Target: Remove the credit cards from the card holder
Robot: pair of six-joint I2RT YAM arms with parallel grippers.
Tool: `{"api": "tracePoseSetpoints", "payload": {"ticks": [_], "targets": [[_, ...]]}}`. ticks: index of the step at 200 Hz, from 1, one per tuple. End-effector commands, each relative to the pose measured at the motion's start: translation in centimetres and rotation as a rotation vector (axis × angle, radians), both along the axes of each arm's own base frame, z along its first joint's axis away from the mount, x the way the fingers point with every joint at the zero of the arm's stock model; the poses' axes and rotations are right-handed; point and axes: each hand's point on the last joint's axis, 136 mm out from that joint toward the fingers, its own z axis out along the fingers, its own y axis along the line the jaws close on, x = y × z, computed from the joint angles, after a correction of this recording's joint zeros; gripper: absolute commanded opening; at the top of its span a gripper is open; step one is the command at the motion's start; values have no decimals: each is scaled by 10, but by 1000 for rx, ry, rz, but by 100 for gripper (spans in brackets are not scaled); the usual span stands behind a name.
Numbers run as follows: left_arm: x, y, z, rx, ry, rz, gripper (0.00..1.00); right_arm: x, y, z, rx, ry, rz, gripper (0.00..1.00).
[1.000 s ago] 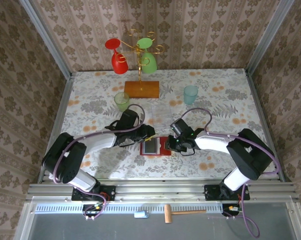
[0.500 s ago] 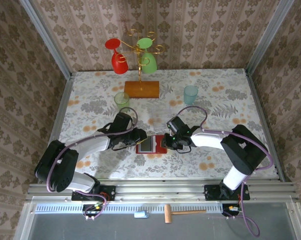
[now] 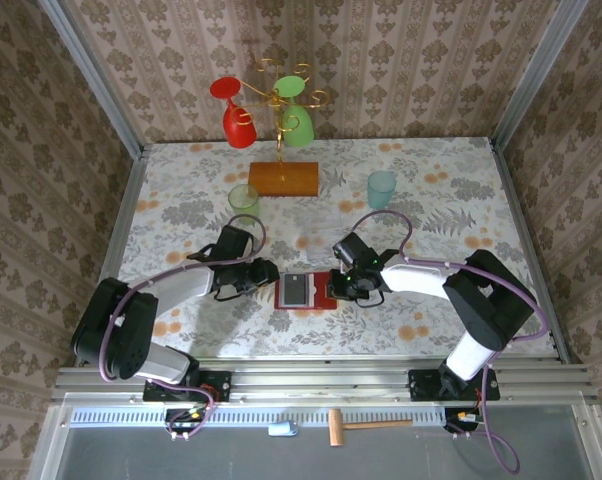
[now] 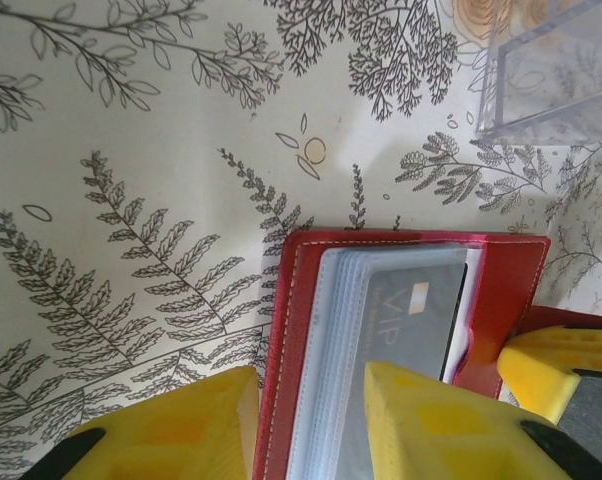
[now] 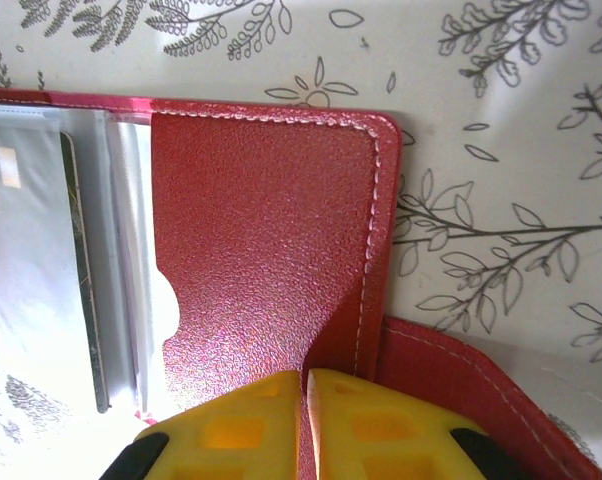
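The red card holder [image 3: 306, 292] lies open on the floral tablecloth between both arms. Its clear sleeves face up, and a dark grey card [image 4: 411, 310] marked VIP sits in the top sleeve. The other cards are hidden. My left gripper [image 4: 311, 425] is open, its yellow fingers [image 4: 171, 430] straddling the holder's [image 4: 401, 250] left edge and the sleeve stack. My right gripper [image 5: 304, 405] is shut on the holder's red right flap [image 5: 271, 240], at its outer edge. The same grey card [image 5: 31, 250] shows at the left of the right wrist view.
A clear plastic box [image 4: 551, 70] stands just beyond the holder. Farther back are a green cup [image 3: 244, 202], a teal cup [image 3: 381, 187], and a wooden-based stand [image 3: 283, 178] hung with red and green glasses. Patterned walls enclose the table on three sides.
My left gripper has drawn back to the left, off the holder's middle to its left edge. My right gripper has shifted slightly left with the flap.
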Motion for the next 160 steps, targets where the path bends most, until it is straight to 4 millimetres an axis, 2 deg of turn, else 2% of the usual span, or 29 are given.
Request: {"api": "tracePoseSetpoints", "payload": {"ticks": [1, 67, 118, 160], "targets": [[2, -8, 6, -31, -10, -32, 34, -20, -31, -13, -151, 57, 12, 12], [0, -33, 12, -84, -10, -61, 34, -27, -49, -11, -202, 69, 28, 12], [-3, -49, 14, -115, -17, -72, 34, -26, -42, 2, -142, 57, 2, 13], [-9, -61, 13, -126, -7, -93, 28, -14, -27, 26, -60, 15, -35, 17]]}}
